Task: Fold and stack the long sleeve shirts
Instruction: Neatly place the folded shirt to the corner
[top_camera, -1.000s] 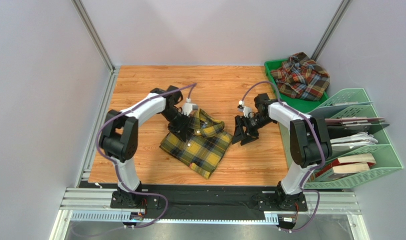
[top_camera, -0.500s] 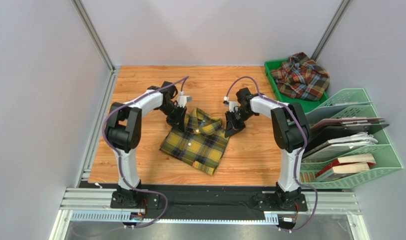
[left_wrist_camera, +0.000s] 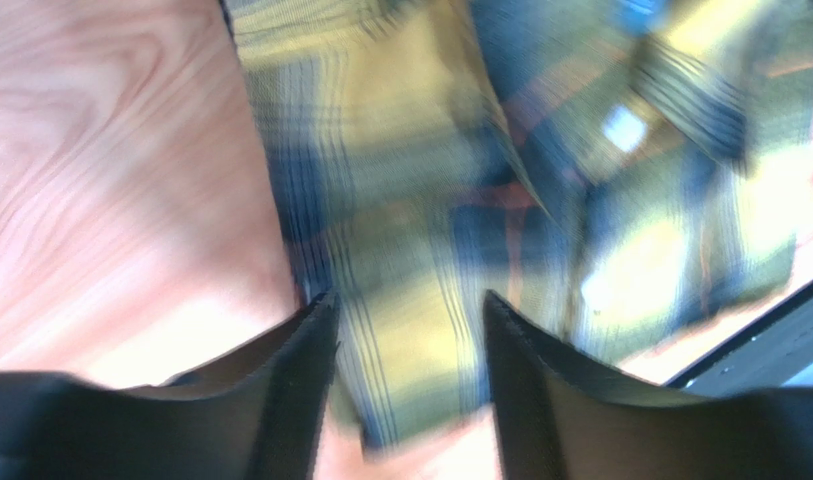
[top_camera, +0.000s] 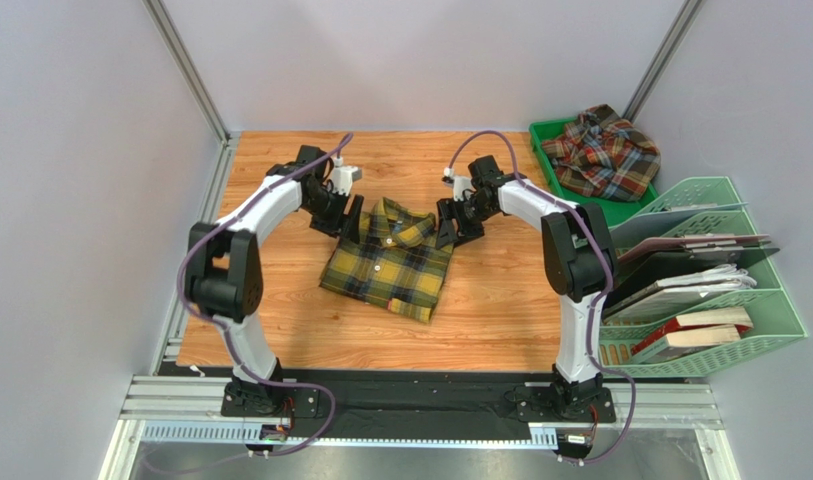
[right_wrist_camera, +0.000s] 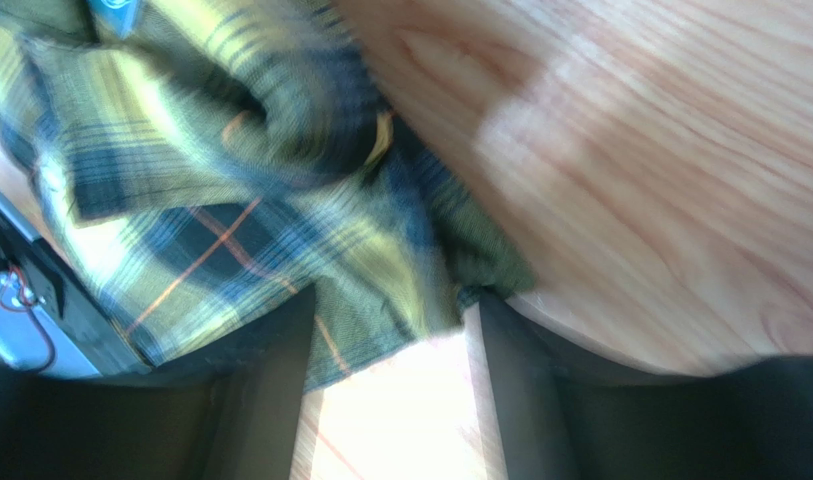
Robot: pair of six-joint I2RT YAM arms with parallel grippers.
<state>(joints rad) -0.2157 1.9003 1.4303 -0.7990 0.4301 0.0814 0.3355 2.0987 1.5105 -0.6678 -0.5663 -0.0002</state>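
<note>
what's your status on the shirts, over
Both open: left gripper, right gripper, one at each shoulder of the yellow shirt. It lies folded on the table; red shirt bunched in green tray. Nothing blocking.

A: Top view usable for you?
B: Yes. Bright, even light, sharp, only soft shadows.
A: Wrist views?
B: Both smeared, but you'll still read the check on the yellow plaid shirt [left_wrist_camera: 410, 230]. White glare on the wooden table [left_wrist_camera: 110, 150], lower left in the left wrist view, bottom centre and upper right in the right one.
</note>
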